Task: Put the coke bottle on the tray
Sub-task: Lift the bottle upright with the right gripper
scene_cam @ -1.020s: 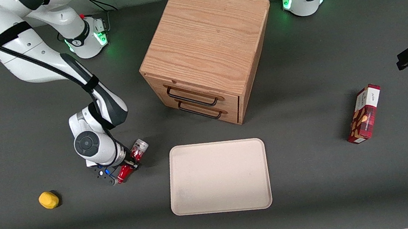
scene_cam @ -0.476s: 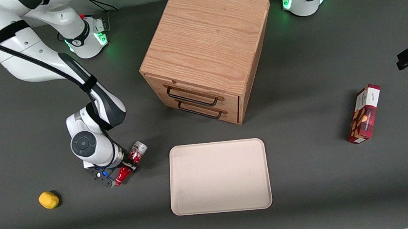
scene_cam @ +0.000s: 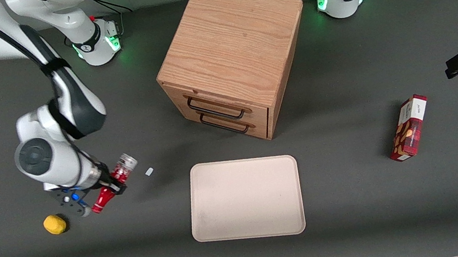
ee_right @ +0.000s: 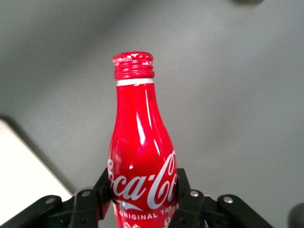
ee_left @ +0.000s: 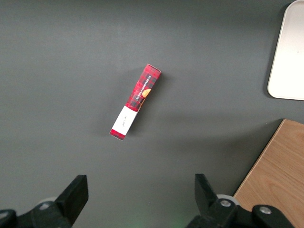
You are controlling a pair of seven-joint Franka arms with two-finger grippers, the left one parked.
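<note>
My right gripper [scene_cam: 114, 185] is shut on the coke bottle [scene_cam: 106, 196] and holds it lifted and tilted above the table, toward the working arm's end, beside the tray. The bottle is red with white script, a clear silvery base [scene_cam: 126, 160] and a narrow red neck. In the right wrist view the bottle [ee_right: 141, 156] stands between the two black fingers [ee_right: 189, 199], which press its sides. The pale beige-pink tray [scene_cam: 245, 198] lies flat in front of the wooden cabinet, nearer the front camera; a corner of it shows in the right wrist view [ee_right: 23, 175].
A wooden drawer cabinet [scene_cam: 233, 55] stands mid-table. A yellow lump [scene_cam: 54, 224] lies close to the gripper. A small pale scrap [scene_cam: 149, 171] lies on the table between bottle and tray. A red snack box [scene_cam: 410, 127] lies toward the parked arm's end.
My gripper has lifted the bottle off the table and swung it away from the tray, toward the yellow lump. A small pale scrap now shows where the bottle lay.
</note>
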